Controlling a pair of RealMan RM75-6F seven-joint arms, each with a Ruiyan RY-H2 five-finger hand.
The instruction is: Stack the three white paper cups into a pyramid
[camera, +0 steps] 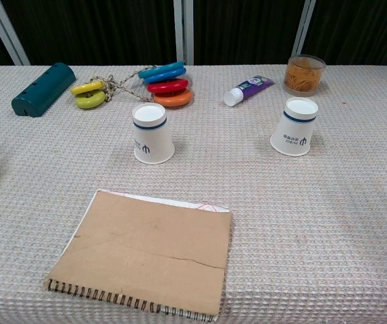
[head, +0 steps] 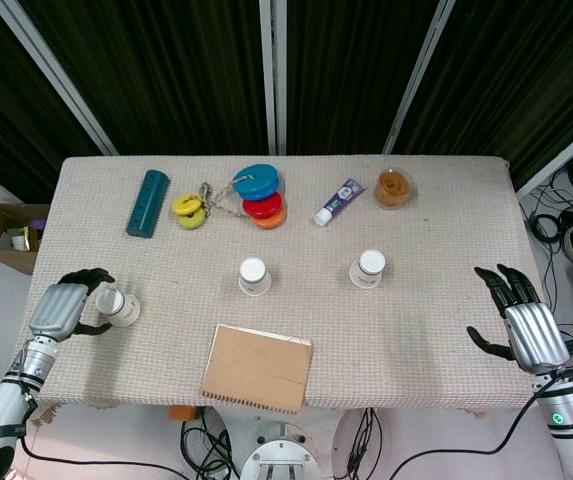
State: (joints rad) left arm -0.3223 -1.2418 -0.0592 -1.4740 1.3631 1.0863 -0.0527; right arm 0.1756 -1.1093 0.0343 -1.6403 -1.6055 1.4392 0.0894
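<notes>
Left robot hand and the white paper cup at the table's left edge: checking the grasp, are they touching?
Not touching. The head view shows the left robot hand with fingers open around the white paper cup.

Two cameras, one table (head: 446, 250)

The whole table is seen from high above by the head view. It is viewed low and close from the front by the chest view. The middle part is shared.

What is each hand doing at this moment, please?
Left hand: fingers open around a white paper cup at the table's left edge.
Right hand: open, holding nothing.
</notes>
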